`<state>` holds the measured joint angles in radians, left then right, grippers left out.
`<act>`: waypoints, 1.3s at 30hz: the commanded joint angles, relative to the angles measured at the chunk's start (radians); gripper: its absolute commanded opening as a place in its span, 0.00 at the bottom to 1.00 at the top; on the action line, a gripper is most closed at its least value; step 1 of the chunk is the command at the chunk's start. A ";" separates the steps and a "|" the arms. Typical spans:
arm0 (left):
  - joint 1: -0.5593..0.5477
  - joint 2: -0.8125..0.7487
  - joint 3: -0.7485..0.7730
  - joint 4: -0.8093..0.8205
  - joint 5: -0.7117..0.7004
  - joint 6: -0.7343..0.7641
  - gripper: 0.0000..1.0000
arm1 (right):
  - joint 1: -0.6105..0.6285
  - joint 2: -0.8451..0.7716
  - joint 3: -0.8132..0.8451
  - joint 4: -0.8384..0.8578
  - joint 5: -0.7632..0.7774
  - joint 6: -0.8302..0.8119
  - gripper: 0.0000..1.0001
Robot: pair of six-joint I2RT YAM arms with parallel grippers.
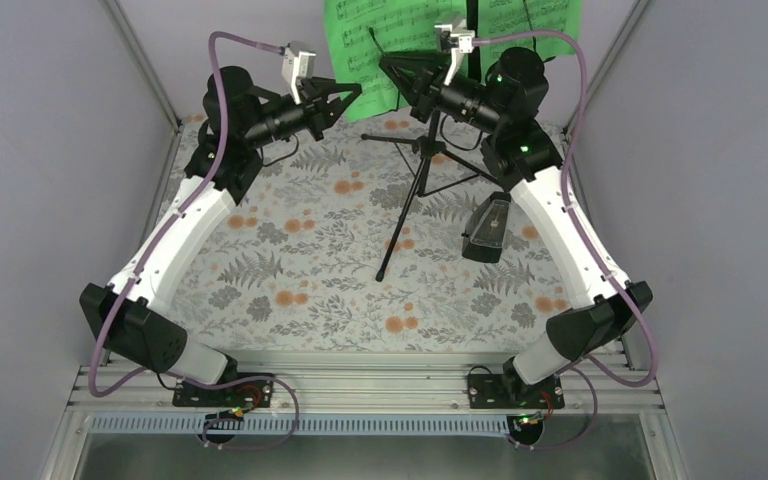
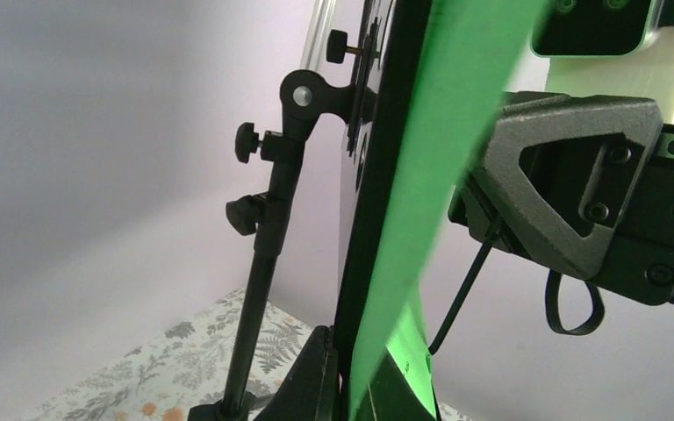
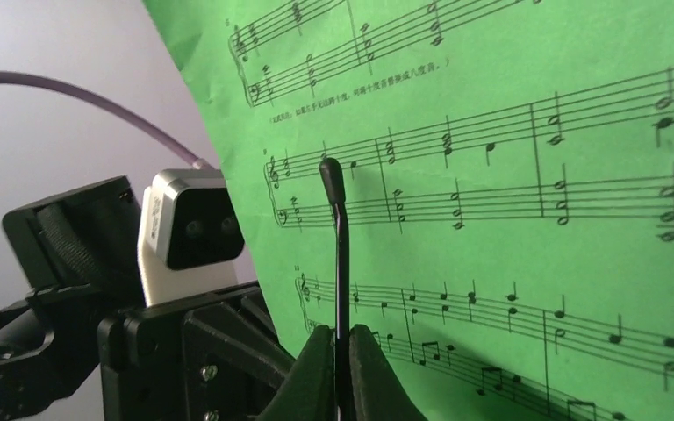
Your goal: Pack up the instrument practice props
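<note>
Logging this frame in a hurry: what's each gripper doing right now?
Left gripper: closed on the sheets, at the desk edge.
Right gripper: closed on the thin retainer wire, in front of the sheets.

Overhead, two wrist close-ups on sheets (image 3: pixel 491 219)

Right tool (image 3: pixel 340 344) pinches black wire (image 3: pixel 342 254) before green sheets (image 3: pixel 509 219).

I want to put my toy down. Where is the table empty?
The cloth between the left arm, the music stand's legs and the near rail is bare. Crowded: the far edge, where the left gripper and right gripper reach the green music sheets, and beside the metronome.
</note>
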<state>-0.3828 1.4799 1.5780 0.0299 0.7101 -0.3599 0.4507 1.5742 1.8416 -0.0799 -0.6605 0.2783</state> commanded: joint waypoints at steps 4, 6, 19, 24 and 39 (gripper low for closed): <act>0.006 -0.091 -0.063 -0.005 -0.093 -0.043 0.02 | 0.000 -0.082 -0.191 0.247 -0.032 -0.096 0.04; 0.014 -0.114 -0.097 0.006 -0.106 -0.064 0.02 | -0.001 -0.084 -0.200 0.249 -0.023 -0.114 0.04; 0.262 -0.331 -0.482 0.149 -0.067 -0.344 0.02 | 0.000 -0.034 -0.142 0.175 0.112 -0.089 0.04; 0.272 -0.338 -0.467 0.114 -0.017 -0.281 0.02 | 0.000 -0.017 -0.131 0.165 0.103 -0.087 0.04; 0.223 -0.236 -0.248 0.000 0.086 -0.130 0.02 | 0.000 -0.034 -0.168 0.203 0.088 -0.050 0.04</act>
<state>-0.1394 1.2030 1.2564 0.1326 0.8070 -0.5091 0.4805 1.5600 1.6756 0.0528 -0.6464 0.2146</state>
